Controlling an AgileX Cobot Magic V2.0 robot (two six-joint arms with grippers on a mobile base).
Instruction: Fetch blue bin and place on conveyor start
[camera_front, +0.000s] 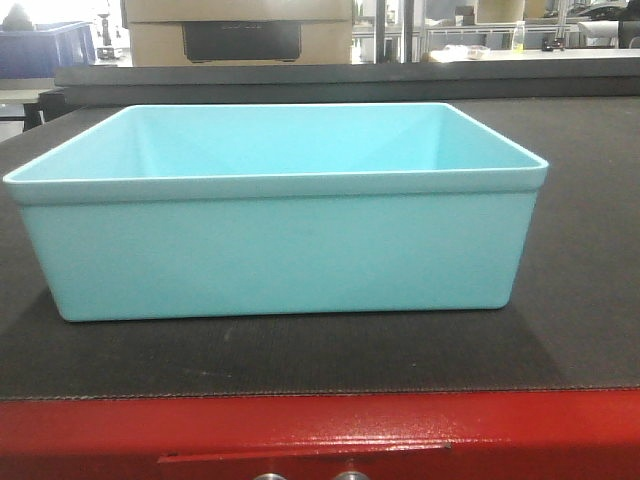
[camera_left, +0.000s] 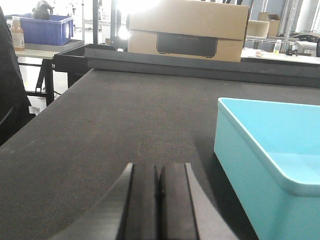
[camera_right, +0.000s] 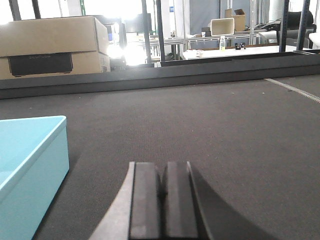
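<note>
The blue bin (camera_front: 275, 215) stands upright in the centre of the front view, resting flat on the belt (camera_front: 580, 300), a dark grey-black woven-textured surface. The bin is light aqua plastic, rectangular, with smooth plain walls tapering toward the base, rounded lower corners and a thick rolled rim; its interior holds nothing. Along the bottom of the frame runs the glossy red metal edge (camera_front: 320, 430) of the belt, just in front of the bin's near wall. In the left wrist view the left gripper (camera_left: 159, 200) sits at lower centre, its two black rubber-like pads pressed together with nothing between them, low over the belt (camera_left: 100, 130); the bin (camera_left: 270, 165) lies at lower right, beside but apart from it. In the right wrist view the right gripper (camera_right: 162, 200) shows the same condition: pads closed against each other, holding nothing, with the bin (camera_right: 30, 165) at lower left, apart from it. A cardboard box (camera_left: 187, 30) stands beyond the belt's far rail, at the top of the frame.
</note>
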